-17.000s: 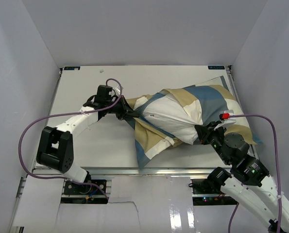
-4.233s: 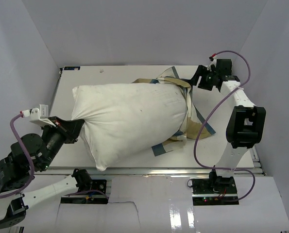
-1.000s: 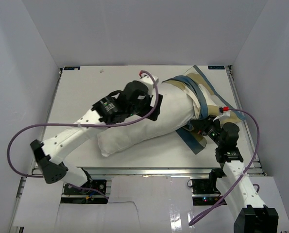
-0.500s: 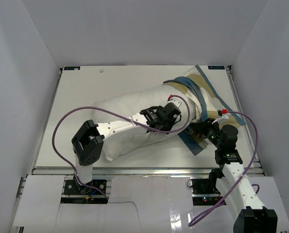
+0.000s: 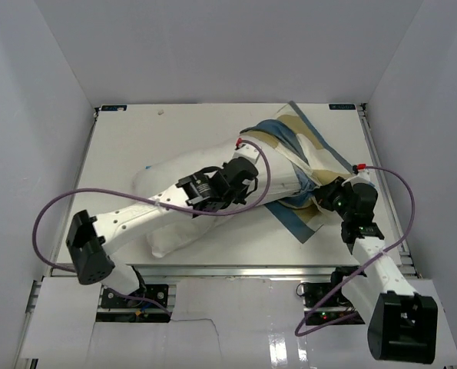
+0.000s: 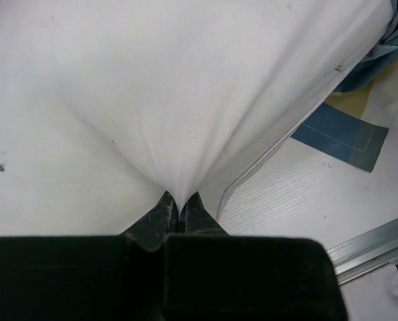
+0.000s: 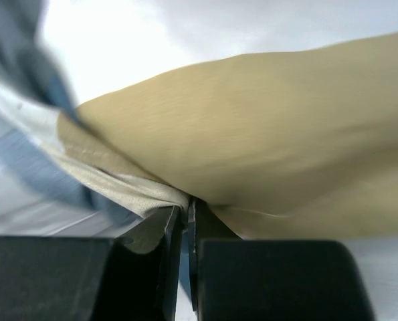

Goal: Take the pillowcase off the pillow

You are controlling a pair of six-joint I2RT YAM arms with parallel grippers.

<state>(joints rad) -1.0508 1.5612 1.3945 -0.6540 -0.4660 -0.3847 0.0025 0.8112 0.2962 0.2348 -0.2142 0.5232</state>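
Observation:
The white pillow (image 5: 174, 181) lies across the middle of the table, most of it bare. The blue, tan and cream pillowcase (image 5: 305, 142) is bunched over its far right end and spreads onto the table. My left gripper (image 5: 247, 181) reaches over the pillow and is shut on a pinch of its white fabric (image 6: 178, 180). My right gripper (image 5: 326, 196) is at the pillowcase's near right part, shut on a fold of the tan and cream cloth (image 7: 185, 194). The left wrist view shows a blue and tan corner of the pillowcase (image 6: 349, 127) flat on the table.
White enclosure walls stand close on the left, right and back. The table's metal front rail (image 5: 228, 269) runs along the near edge. Purple cables (image 5: 55, 211) loop from both arms over the table.
My left arm has shifted its grip to the bare pillow. The pillowcase has slid off most of the pillow. My right gripper has moved down with the cloth.

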